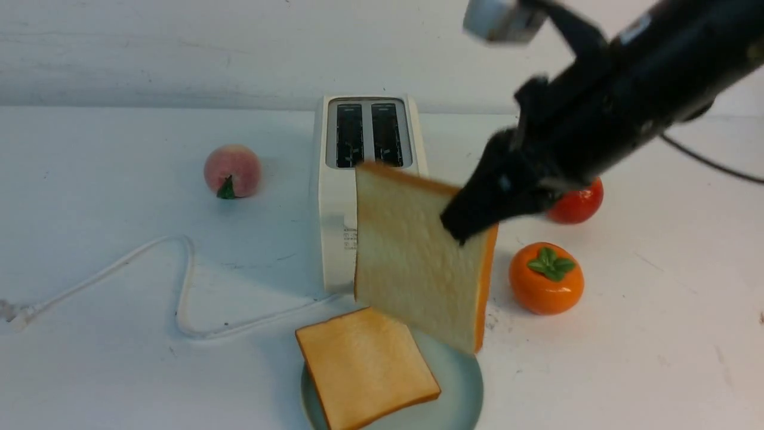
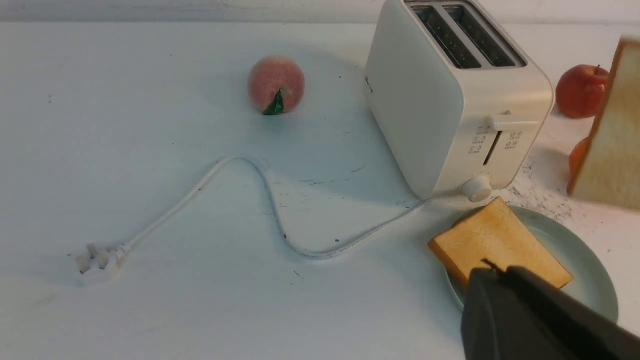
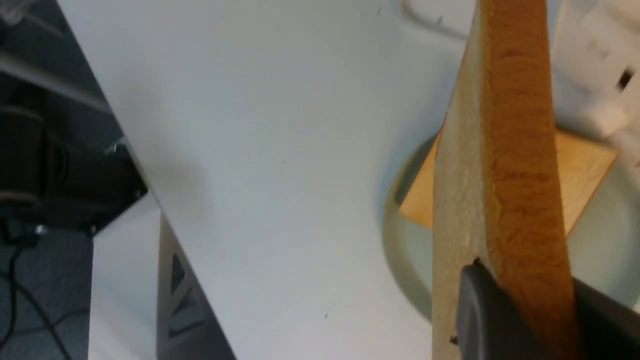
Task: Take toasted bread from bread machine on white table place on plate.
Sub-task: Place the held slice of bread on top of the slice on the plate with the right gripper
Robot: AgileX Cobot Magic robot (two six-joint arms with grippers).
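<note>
Front view: the held toast slice (image 1: 412, 263) covers the bread machine (image 1: 334, 203) front. The plate (image 1: 462, 382) runs off the lower edge. The right gripper (image 1: 470, 222) is motion-blurred and masks part of a red fruit (image 1: 582, 203).

Left wrist view: the left gripper (image 2: 525, 310) is a dark mass with its jaw gap unseen. The printed icons (image 2: 476, 142) are illegible.
</note>
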